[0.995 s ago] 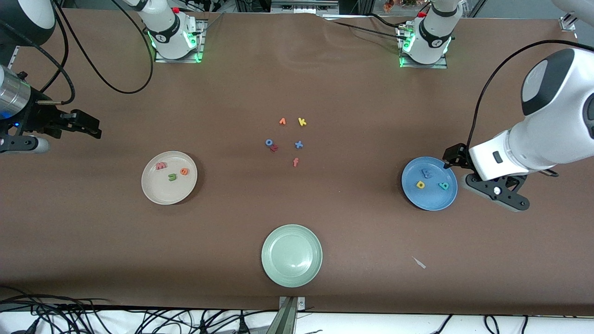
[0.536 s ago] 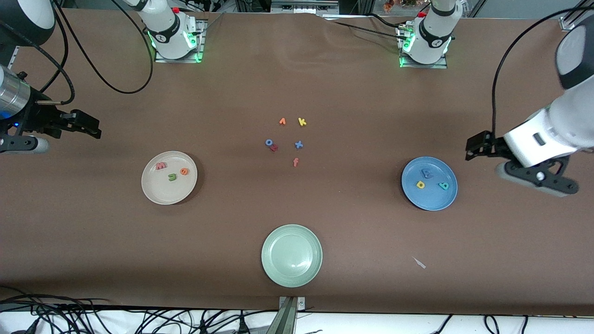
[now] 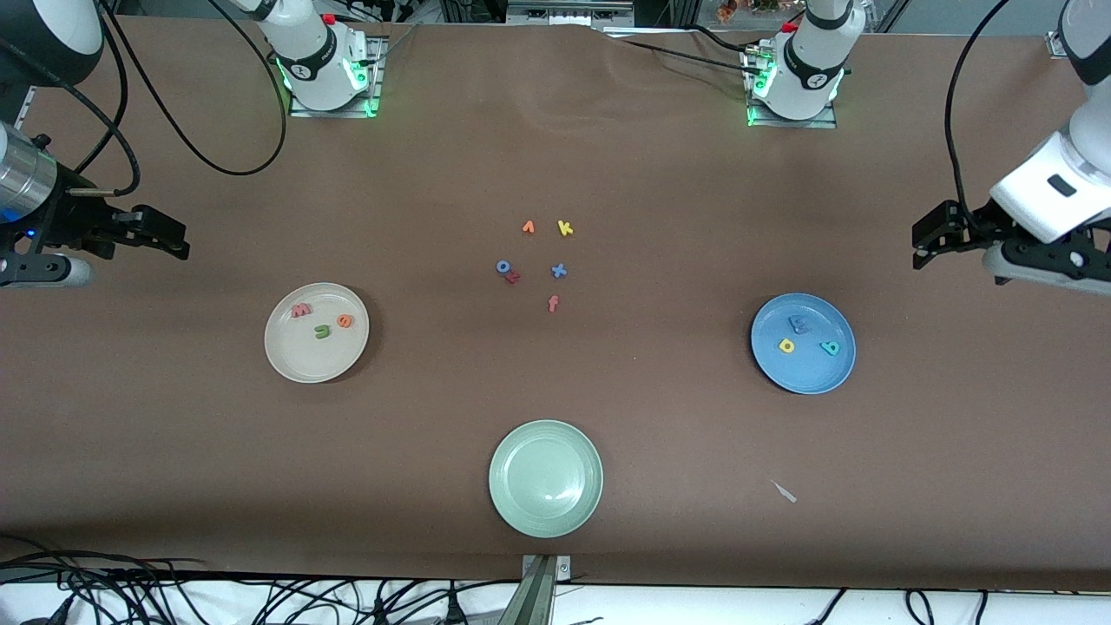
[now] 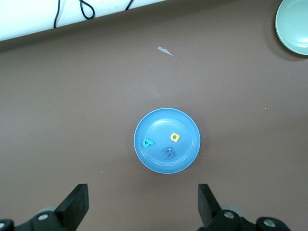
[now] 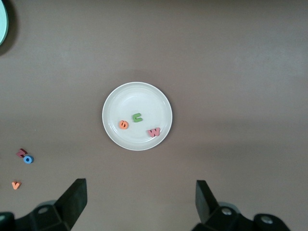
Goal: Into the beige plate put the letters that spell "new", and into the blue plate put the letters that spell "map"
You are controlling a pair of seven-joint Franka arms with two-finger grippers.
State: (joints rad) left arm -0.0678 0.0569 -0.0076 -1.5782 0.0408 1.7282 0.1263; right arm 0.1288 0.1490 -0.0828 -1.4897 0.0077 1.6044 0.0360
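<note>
Bright, even overhead light; soft shadows, sharp focus.

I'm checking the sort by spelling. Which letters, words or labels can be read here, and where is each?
"w", "n", "e": foam letters in the beige plate.
"m", "a", "p": foam letters in the blue plate.
"k", "x", "f", "o": loose on the table.
A dark red letter and an orange one: shape not certain.
Marks on the arm bases: too small to read.
</note>
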